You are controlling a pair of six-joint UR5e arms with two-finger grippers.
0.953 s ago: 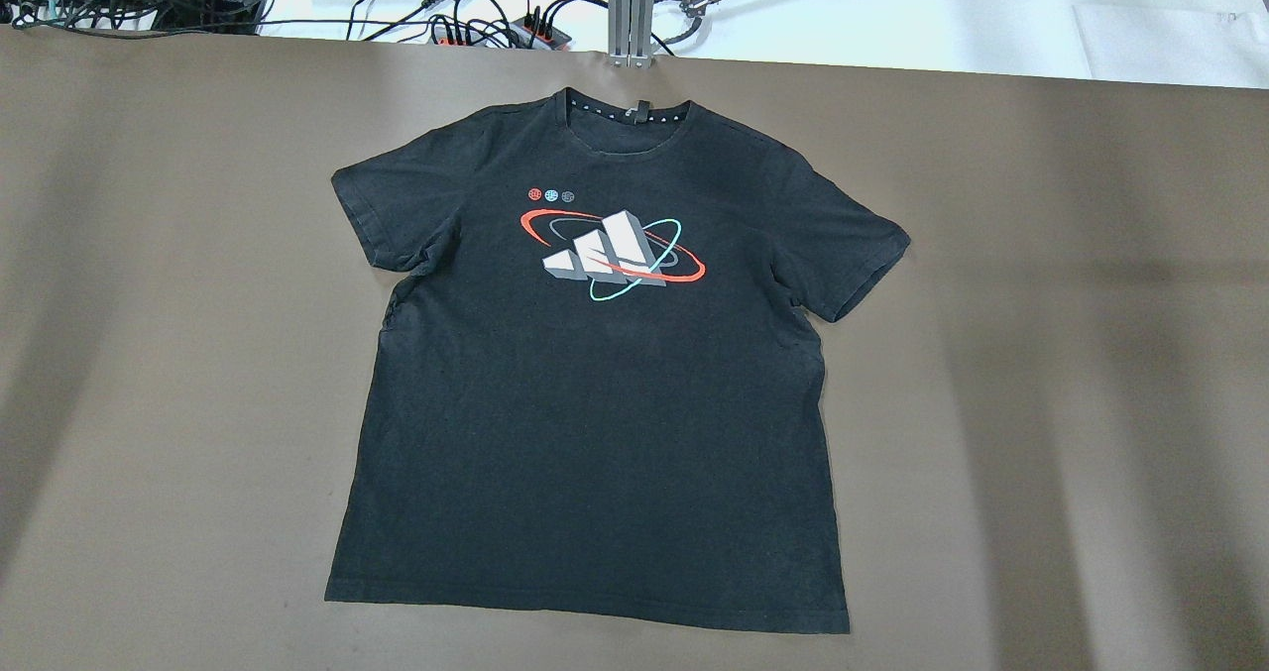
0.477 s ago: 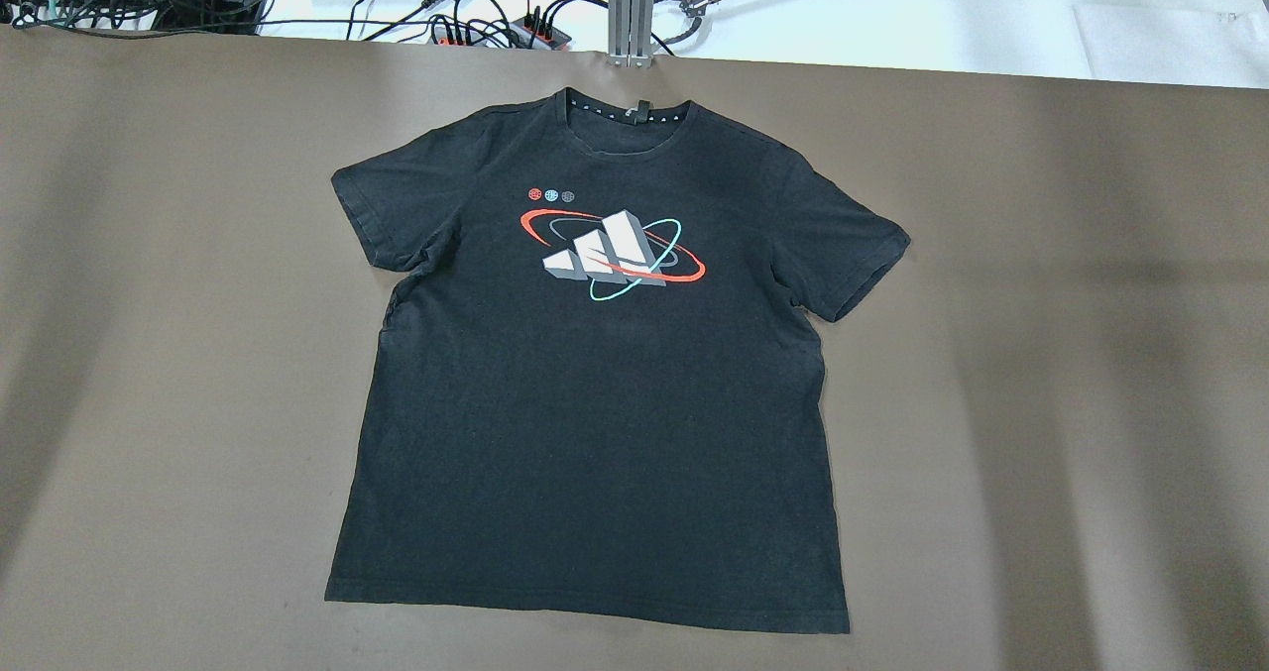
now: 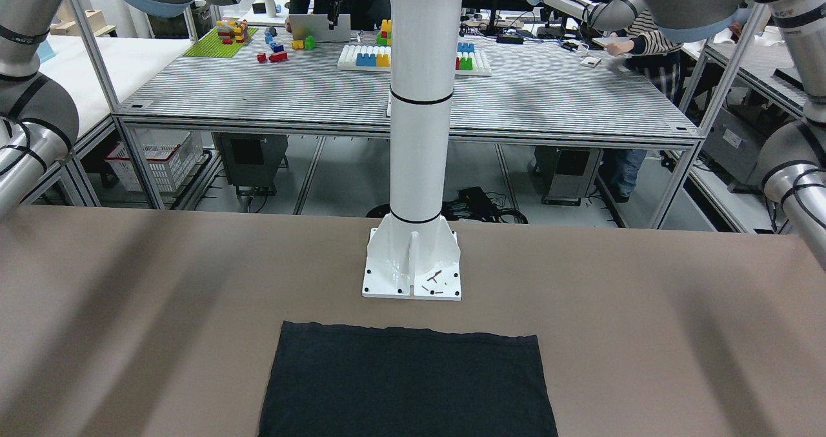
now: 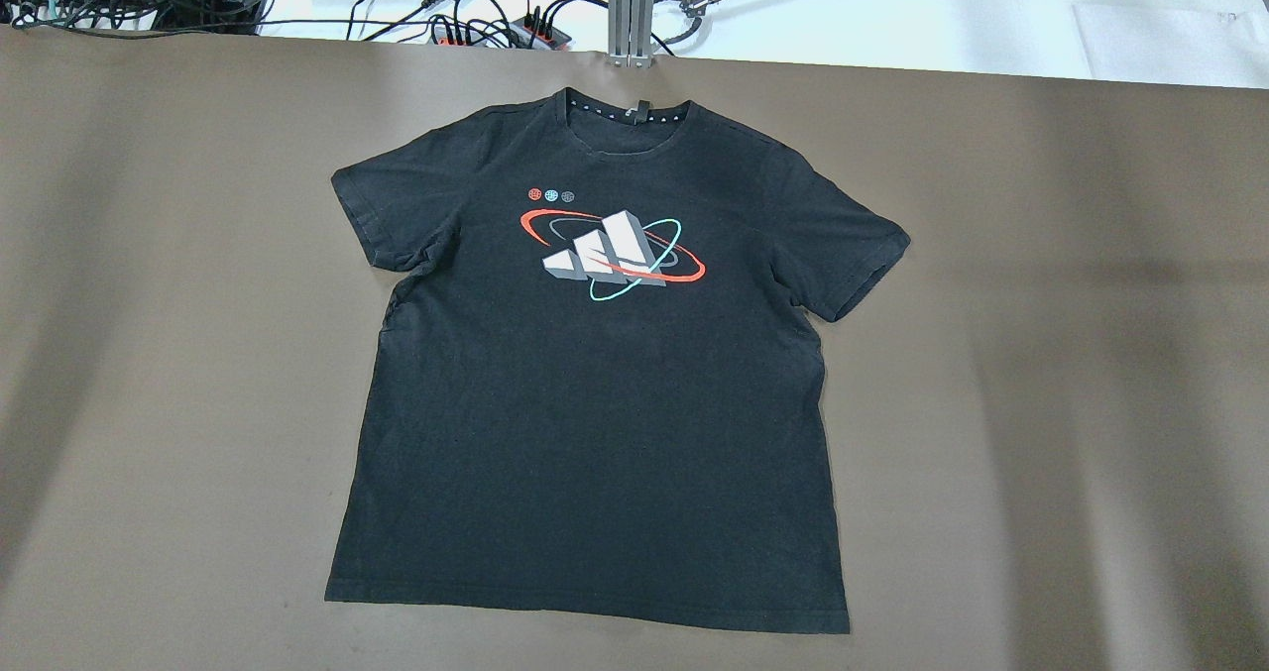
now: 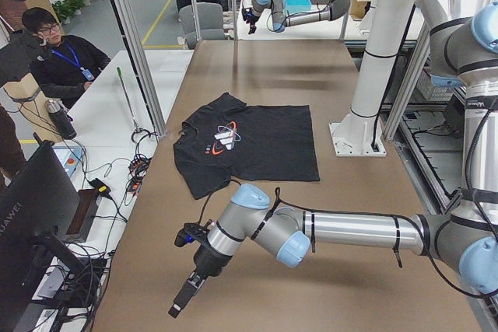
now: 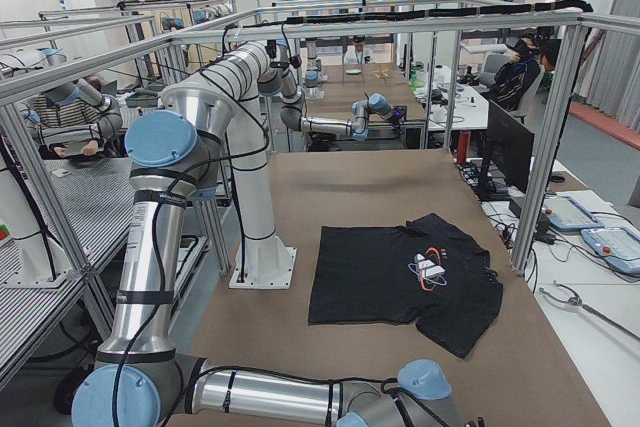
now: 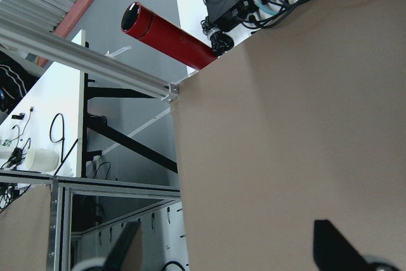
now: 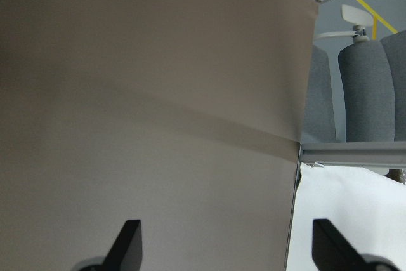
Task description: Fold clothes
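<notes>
Clothes (image 4: 595,403) well apart from left end effector (image 5: 180,306)

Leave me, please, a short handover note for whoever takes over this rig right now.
Left gripper: open and empty, over the bare brown table cover near the table's left end, well clear of the garment.
Right gripper: open and empty, over bare cover by a table edge; no garment shows in its wrist view.
Black short-sleeved knit T-shirt with a grey, red and teal chest print: flat and face up mid-table, collar away from the robot, hem near the white post base.
Done: nothing; no fold made, both sleeves spread out.
Left: the whole fold.
</notes>
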